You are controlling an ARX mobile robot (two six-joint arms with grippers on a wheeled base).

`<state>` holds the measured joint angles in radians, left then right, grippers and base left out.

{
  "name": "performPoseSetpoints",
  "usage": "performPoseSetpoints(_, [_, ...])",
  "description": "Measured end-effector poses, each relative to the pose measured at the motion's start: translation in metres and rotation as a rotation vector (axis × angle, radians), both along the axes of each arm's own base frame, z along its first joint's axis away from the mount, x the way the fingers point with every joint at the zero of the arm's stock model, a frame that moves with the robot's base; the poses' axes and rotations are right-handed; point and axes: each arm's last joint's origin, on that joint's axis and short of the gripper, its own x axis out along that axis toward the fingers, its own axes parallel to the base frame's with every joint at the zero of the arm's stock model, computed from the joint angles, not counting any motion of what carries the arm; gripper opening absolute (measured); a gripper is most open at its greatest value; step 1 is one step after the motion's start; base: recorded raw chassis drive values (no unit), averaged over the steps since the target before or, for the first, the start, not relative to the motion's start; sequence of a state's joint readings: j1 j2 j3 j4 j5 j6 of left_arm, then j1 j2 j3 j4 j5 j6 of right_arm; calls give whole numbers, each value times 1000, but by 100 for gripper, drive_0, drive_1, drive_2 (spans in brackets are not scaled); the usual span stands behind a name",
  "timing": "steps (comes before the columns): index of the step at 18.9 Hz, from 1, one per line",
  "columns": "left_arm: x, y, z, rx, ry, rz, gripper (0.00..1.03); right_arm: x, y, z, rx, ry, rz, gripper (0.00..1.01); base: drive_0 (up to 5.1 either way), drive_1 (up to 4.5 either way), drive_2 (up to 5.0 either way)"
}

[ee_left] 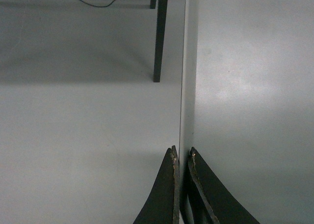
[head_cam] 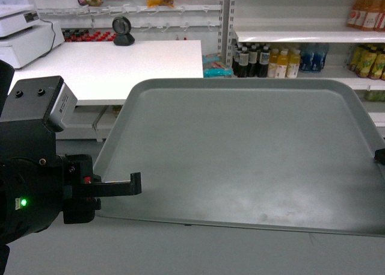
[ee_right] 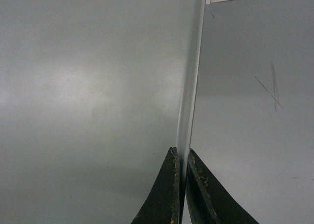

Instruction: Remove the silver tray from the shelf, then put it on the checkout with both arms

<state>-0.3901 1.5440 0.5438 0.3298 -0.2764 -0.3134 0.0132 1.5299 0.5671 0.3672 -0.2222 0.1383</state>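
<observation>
The silver tray [head_cam: 240,148] hangs level in the air in front of me, above the grey floor, held by its two short edges. My left gripper [head_cam: 135,183] is shut on its left rim; in the left wrist view the left gripper [ee_left: 181,155] pinches the rim with the tray [ee_left: 245,87] on the right. Only a tip of my right gripper [head_cam: 380,156] shows at the tray's right edge. In the right wrist view the right gripper [ee_right: 180,155] is shut on the rim of the tray [ee_right: 98,87]. The checkout [head_cam: 120,64] lies beyond, to the left. The shelf [head_cam: 289,34] stands at the back right.
A black round scanner [head_cam: 123,29] and a white register [head_cam: 21,34] stand on the checkout. Bottles [head_cam: 267,61] fill the lower shelf boards at the right. A dark table leg [ee_left: 158,37] and a cable [ee_left: 98,2] are on the floor at my left.
</observation>
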Motion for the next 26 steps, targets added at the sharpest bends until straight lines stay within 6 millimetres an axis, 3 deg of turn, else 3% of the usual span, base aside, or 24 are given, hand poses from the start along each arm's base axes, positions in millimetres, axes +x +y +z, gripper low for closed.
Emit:
performPoseSetpoints(24, [0, 0, 0, 1, 2, 1, 3, 0, 0, 0, 0, -1, 1, 3, -503, 242, 242])
performPoseSetpoints(26, [0, 1, 0, 3, 2, 6, 3, 0, 2, 0, 0, 1, 7, 3, 0, 0, 0])
